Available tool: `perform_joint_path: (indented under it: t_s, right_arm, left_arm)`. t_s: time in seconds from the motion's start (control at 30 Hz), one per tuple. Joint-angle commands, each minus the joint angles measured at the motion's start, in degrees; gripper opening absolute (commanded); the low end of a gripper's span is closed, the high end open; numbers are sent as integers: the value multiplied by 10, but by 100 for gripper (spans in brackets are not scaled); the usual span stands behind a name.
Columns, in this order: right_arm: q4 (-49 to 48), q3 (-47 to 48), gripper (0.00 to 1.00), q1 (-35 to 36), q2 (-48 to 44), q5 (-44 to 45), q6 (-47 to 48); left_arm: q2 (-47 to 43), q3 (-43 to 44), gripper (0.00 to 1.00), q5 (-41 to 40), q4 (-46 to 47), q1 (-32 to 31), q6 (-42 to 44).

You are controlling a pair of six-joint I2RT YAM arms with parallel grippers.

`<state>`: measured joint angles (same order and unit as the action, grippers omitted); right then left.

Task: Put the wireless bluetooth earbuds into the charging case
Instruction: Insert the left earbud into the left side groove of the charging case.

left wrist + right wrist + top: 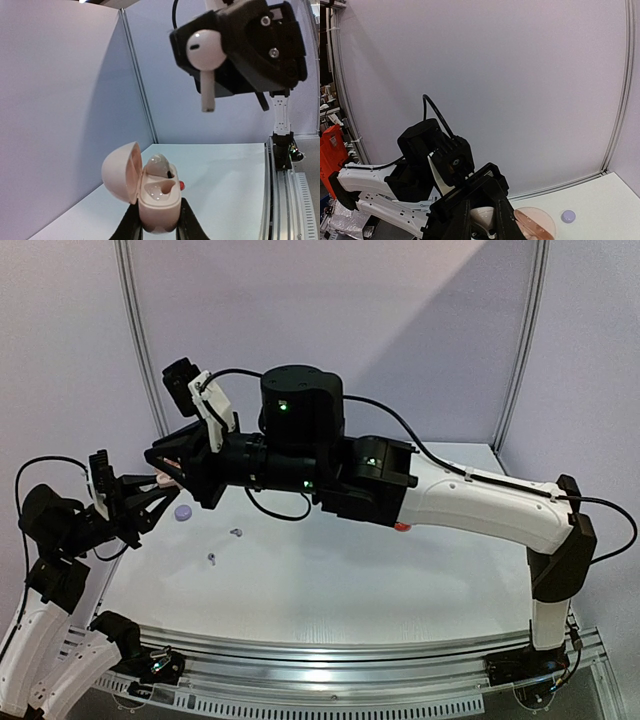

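Note:
In the left wrist view, my left gripper (159,220) is shut on the base of a pale pink charging case (159,197), held upright with its lid swung open to the left. A pale earbud (157,165) sits in the far slot; the near slot is empty. Above the case and a little to its right, my right gripper (168,468) is shut on a white earbud (206,50) with its stem pointing down. The right wrist view shows that earbud (482,217) between the fingers (462,220), with the pink lid (535,222) just beside it.
A small lilac round piece (182,511) lies on the white table (330,580) below the grippers. Two tiny earbuds (236,532) (212,559) lie loose nearer the front. A red object (402,526) peeks out under the right arm. Wall panels close the back and left.

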<state>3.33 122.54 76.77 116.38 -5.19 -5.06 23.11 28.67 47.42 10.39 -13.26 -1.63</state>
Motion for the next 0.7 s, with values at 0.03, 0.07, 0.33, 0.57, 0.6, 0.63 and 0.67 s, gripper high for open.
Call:
perform_joint_path:
  t_s: [0.03,0.07,0.33,0.57,0.6,0.63,0.67]
  right_arm:
    - [0,31,0,4,24,2,11]
    - [5,33,0,3,26,10,11]
    - [44,50,0,4,44,45,13]
    - [58,55,0,4,52,77,20]
    - [60,55,0,3,52,80,21]
    - [62,55,0,4,52,84,21]
    - [63,55,0,3,53,87,23]
  left_arm:
    - [6,13,0,-28,-3,-9,8]
    - [6,13,0,-29,-4,-9,8]
    - [5,16,0,-28,-10,-10,15]
    - [3,17,0,-25,-20,-11,34]
    - [2,17,0,-25,-20,-11,35]
    - [2,17,0,-25,-21,-10,35]
    - [2,17,0,-25,-22,-10,36]
